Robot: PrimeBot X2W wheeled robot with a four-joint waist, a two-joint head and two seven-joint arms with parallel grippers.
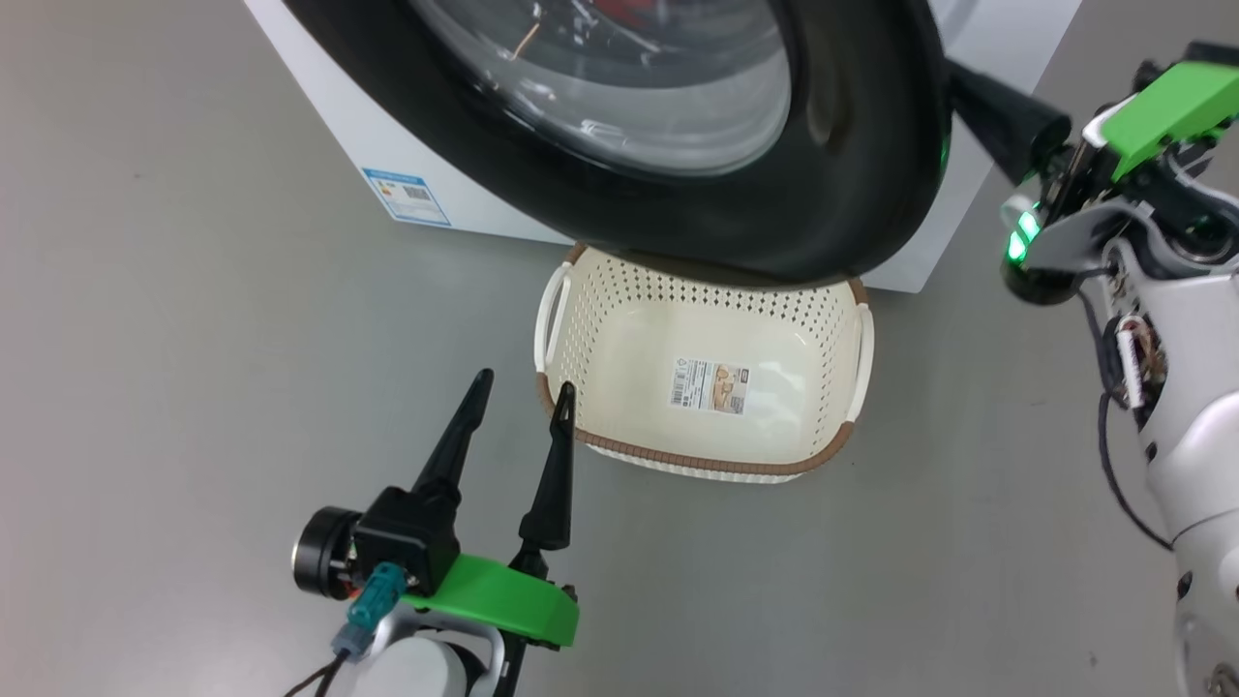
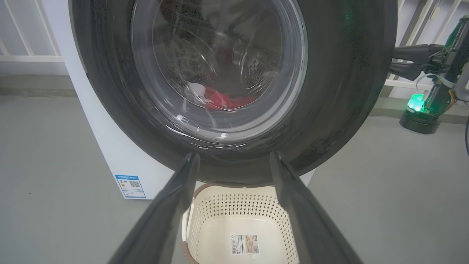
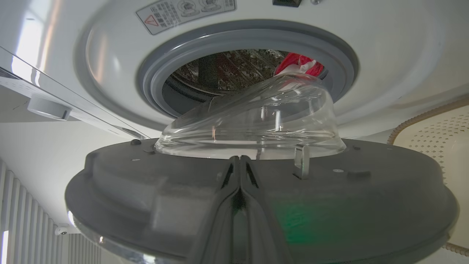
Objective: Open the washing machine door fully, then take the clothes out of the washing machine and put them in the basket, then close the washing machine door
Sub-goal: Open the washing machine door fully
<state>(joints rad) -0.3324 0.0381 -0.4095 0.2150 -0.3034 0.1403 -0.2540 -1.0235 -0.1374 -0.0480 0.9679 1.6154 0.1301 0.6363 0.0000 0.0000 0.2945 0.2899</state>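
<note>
Black-rimmed door (image 1: pixel 852 145) partly open, overhanging basket (image 1: pixel 697 463) mid-frame. Right claw (image 1: pixel 968 87) pressed together behind door's edge, upper right, likely levering it wider. Left claw (image 1: pixel 523 387) spread, lower left; clothes (image 2: pixel 220 99) in drum (image 3: pixel 227 69).

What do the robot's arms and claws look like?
The left claw and right claw each have two long, pointed black fingers on a bright green bracket. The forearms are pale white with thin dark cables. A green light glows on the right wrist.
</note>
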